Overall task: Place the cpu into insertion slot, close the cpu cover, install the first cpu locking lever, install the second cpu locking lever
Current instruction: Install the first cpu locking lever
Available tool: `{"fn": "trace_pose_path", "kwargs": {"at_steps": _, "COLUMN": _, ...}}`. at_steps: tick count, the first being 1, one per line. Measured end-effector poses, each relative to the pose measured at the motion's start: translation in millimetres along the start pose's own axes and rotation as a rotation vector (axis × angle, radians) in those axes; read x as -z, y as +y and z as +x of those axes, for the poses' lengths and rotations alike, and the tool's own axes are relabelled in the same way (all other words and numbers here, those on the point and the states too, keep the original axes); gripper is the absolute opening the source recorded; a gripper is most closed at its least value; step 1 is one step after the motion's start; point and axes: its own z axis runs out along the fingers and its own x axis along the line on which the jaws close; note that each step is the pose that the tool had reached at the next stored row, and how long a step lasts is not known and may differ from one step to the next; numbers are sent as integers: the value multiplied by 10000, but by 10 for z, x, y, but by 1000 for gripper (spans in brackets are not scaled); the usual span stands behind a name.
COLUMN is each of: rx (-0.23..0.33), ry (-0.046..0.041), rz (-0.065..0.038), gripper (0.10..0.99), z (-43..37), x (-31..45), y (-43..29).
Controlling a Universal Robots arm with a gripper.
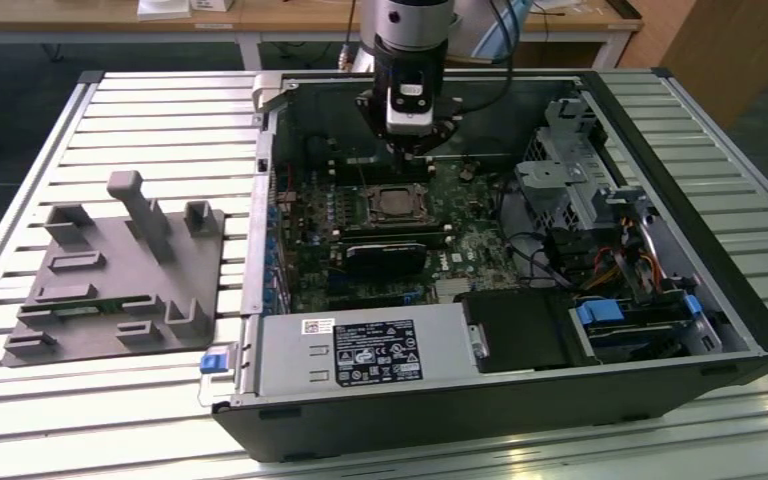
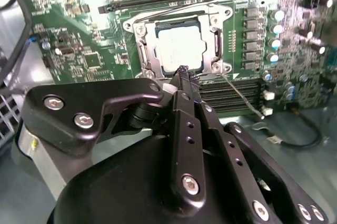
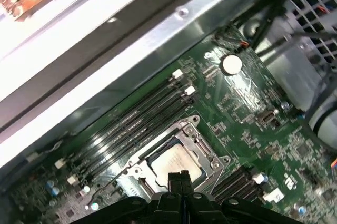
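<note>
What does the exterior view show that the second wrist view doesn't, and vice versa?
Exterior view: the open black computer case, the grey moulded fixture tray at the exterior view's left, the white-labelled grey power-supply box. Second wrist view: a row of silvery cylindrical capacitors. Both: the pale square cpu framed by the thin silvery cpu cover, with the black gripper near it, jaws shut.

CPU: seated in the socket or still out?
The cpu is in: its pale face lies flat inside the cpu cover frame in both wrist views. The shut claw holds nothing.
</note>
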Motion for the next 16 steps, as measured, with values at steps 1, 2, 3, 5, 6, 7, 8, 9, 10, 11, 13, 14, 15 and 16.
{"fn": "trace_pose_path", "kwargs": {"at_steps": 1, "rx": 192, "ry": 2, "rz": -5, "gripper": 106, "z": 0, "x": 0, "y": 0}}
{"fn": "trace_pose_path", "kwargs": {"at_steps": 2, "rx": 371, "ry": 4, "rz": -8, "gripper": 106, "z": 0, "x": 0, "y": 0}}
{"fn": "trace_pose_path", "kwargs": {"at_steps": 3, "rx": 550, "ry": 6, "rz": -13, "gripper": 106, "z": 0, "x": 0, "y": 0}}
{"fn": "trace_pose_path", "kwargs": {"at_steps": 5, "rx": 853, "ry": 9, "rz": -19, "gripper": 106, "z": 0, "x": 0, "y": 0}}
{"fn": "trace_pose_path", "kwargs": {"at_steps": 6, "rx": 972, "ry": 11, "rz": -22, "gripper": 106, "z": 0, "x": 0, "y": 0}}
{"fn": "trace_pose_path", "kwargs": {"at_steps": 7, "rx": 1138, "ry": 13, "rz": -26, "gripper": 106, "z": 1, "x": 0, "y": -1}}
{"fn": "trace_pose_path", "kwargs": {"at_steps": 8, "rx": 1333, "ry": 15, "rz": -31, "gripper": 106, "z": 1, "x": -1, "y": -1}}
{"fn": "trace_pose_path", "kwargs": {"at_steps": 9, "rx": 1501, "ry": 17, "rz": -35, "gripper": 106, "z": 1, "x": -1, "y": 0}}
{"fn": "trace_pose_path", "kwargs": {"at_steps": 10, "rx": 1693, "ry": 19, "rz": -38, "gripper": 106, "z": 1, "x": -1, "y": -1}}
{"fn": "trace_pose_path", "kwargs": {"at_steps": 11, "rx": 1872, "ry": 21, "rz": -42, "gripper": 106, "z": 1, "x": -1, "y": -1}}
{"fn": "trace_pose_path", "kwargs": {"at_steps": 13, "rx": 2232, "ry": 26, "rz": -51, "gripper": 106, "z": 1, "x": -2, "y": 0}}
{"fn": "trace_pose_path", "kwargs": {"at_steps": 14, "rx": 2412, "ry": 28, "rz": -55, "gripper": 106, "z": 1, "x": -3, "y": 0}}
{"fn": "trace_pose_path", "kwargs": {"at_steps": 15, "rx": 2592, "ry": 30, "rz": -59, "gripper": 106, "z": 1, "x": -3, "y": 0}}
{"fn": "trace_pose_path", "kwargs": {"at_steps": 16, "rx": 2787, "ry": 32, "rz": -63, "gripper": 106, "z": 1, "x": -4, "y": -1}}
